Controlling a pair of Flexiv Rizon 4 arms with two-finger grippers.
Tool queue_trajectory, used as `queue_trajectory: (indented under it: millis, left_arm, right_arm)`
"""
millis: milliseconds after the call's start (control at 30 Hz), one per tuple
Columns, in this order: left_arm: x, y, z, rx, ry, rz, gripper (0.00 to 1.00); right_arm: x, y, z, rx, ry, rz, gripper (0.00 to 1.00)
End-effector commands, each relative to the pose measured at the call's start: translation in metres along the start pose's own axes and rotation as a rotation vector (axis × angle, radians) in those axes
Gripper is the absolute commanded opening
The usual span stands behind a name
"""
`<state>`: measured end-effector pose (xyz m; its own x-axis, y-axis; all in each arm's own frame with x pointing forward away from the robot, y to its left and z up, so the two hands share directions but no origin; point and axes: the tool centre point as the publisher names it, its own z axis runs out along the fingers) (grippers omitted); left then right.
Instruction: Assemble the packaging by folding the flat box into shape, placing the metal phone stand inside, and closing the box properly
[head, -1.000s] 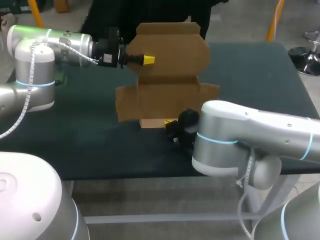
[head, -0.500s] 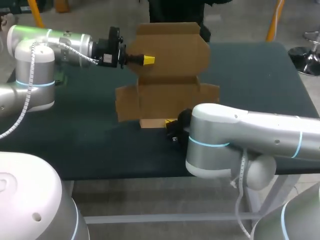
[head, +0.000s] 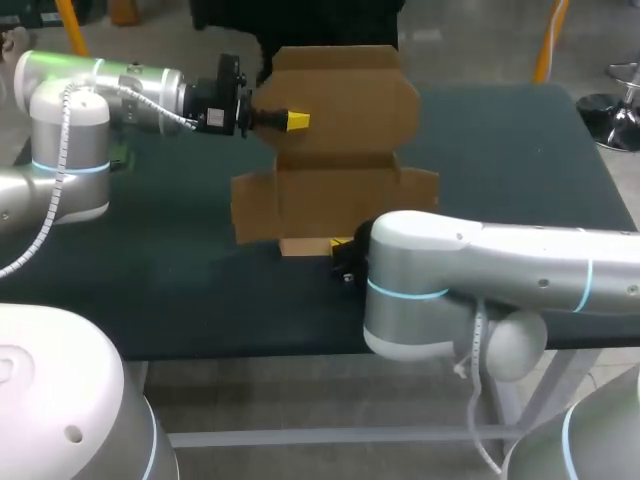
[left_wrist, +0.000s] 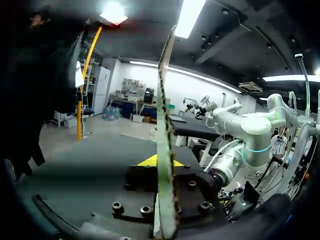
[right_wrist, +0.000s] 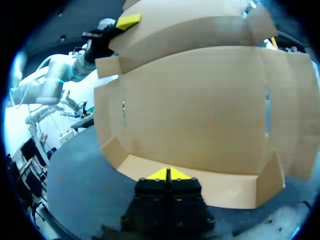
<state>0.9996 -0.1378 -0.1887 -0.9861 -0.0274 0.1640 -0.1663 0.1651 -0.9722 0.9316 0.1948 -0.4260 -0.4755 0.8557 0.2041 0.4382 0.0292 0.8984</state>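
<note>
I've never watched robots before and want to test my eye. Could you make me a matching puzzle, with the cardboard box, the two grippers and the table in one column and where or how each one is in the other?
Things:
1. cardboard box
2. left gripper
3. right gripper
4. table

Places or states:
A. low down, at the box's bottom flap
B. dark surface under everything
C. standing upright, not yet folded into shape
D. clamped on the box's upper panel

Pairs: 1-C, 2-D, 3-A, 4-B
</note>
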Motion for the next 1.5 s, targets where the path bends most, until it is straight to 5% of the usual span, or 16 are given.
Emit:
queue_trajectory:
  millis: [33,1500]
  left_arm:
    - [-0.001,0.000,-0.001,-0.001,0.005,0.000,0.00]
    - [0.043,0.029,-0.002,0.002,0.031,0.020,0.00]
  right_arm:
    - [0.001,-0.004,0.004,-0.005,-0.009,0.000,0.00]
    - [0.001,-0.004,0.004,-0.005,-0.009,0.000,0.00]
